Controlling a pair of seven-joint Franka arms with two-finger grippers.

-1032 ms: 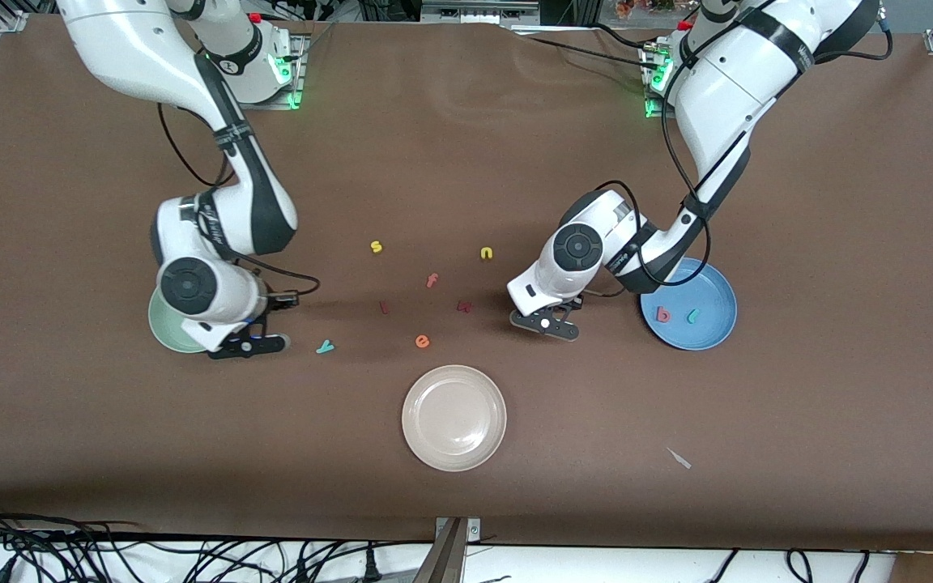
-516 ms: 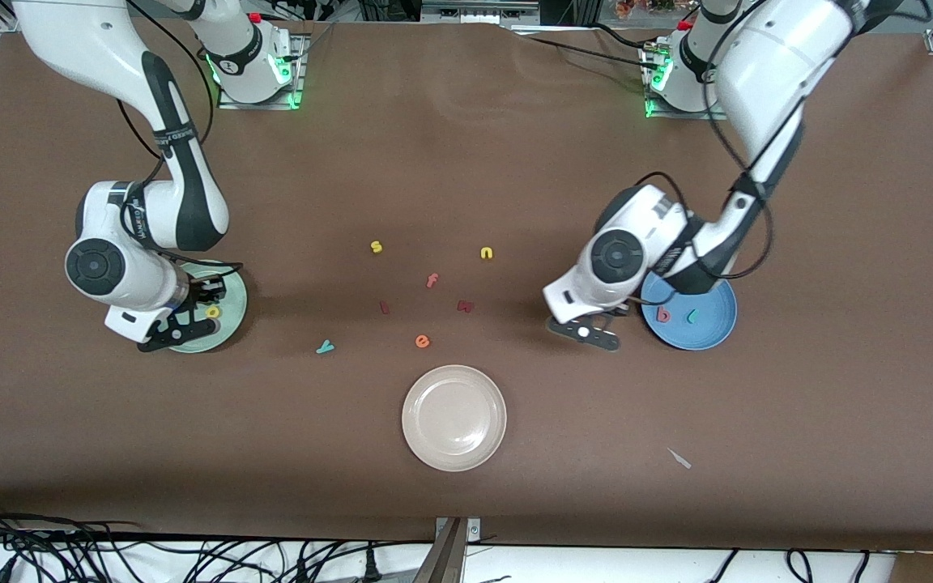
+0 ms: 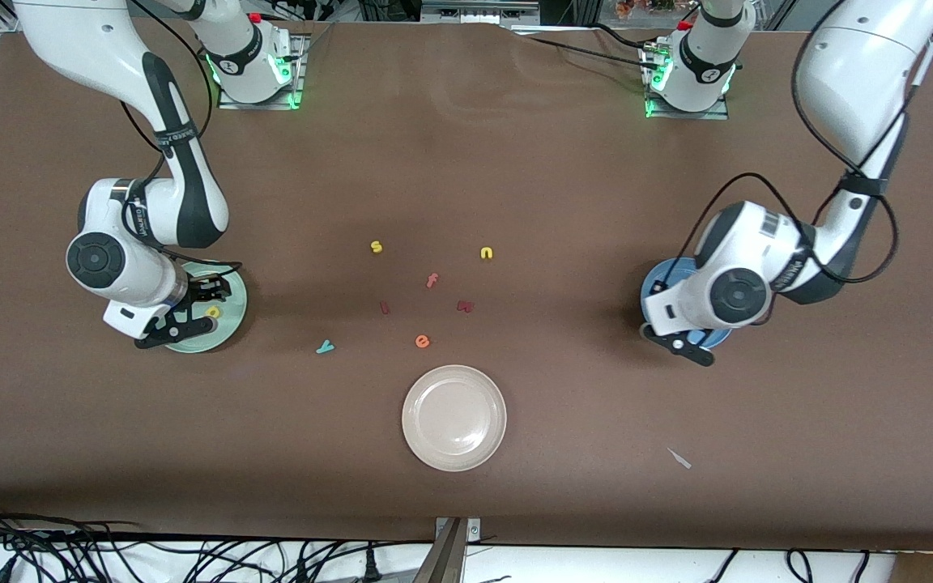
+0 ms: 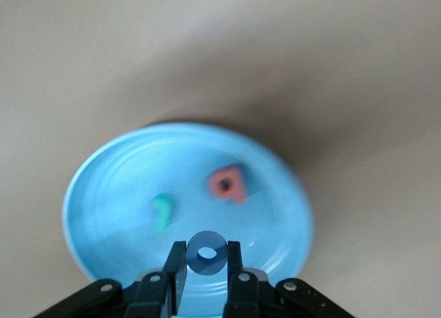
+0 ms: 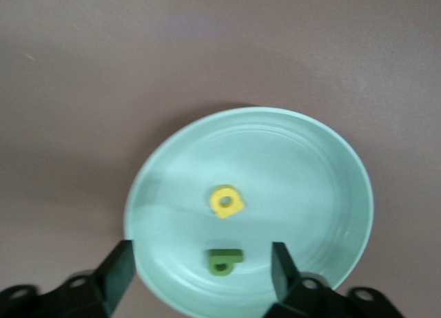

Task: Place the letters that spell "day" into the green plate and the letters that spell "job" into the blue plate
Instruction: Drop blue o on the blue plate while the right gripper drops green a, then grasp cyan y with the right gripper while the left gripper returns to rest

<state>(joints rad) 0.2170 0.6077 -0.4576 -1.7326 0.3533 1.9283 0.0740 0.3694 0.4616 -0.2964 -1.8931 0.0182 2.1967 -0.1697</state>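
Observation:
My left gripper hangs over the blue plate, shut on the blue ring "o". In the left wrist view the blue plate holds the teal "j" and the pinkish-red "b". My right gripper is over the green plate, open and holding nothing. The right wrist view shows the green plate with the yellow "a" and the dark green "d" lying in it, the "d" below my open right gripper. The teal "y" lies on the table between the green plate and the cream plate.
A cream-white plate sits nearest the front camera at mid-table. Loose letters lie farther from the camera than it: yellow "s", yellow "n", pink "f", orange "e" and two small red pieces.
My right gripper moved over the green plate and opened, leaving the "d" in it. My left gripper carried the "o" from mid-table to over the blue plate.

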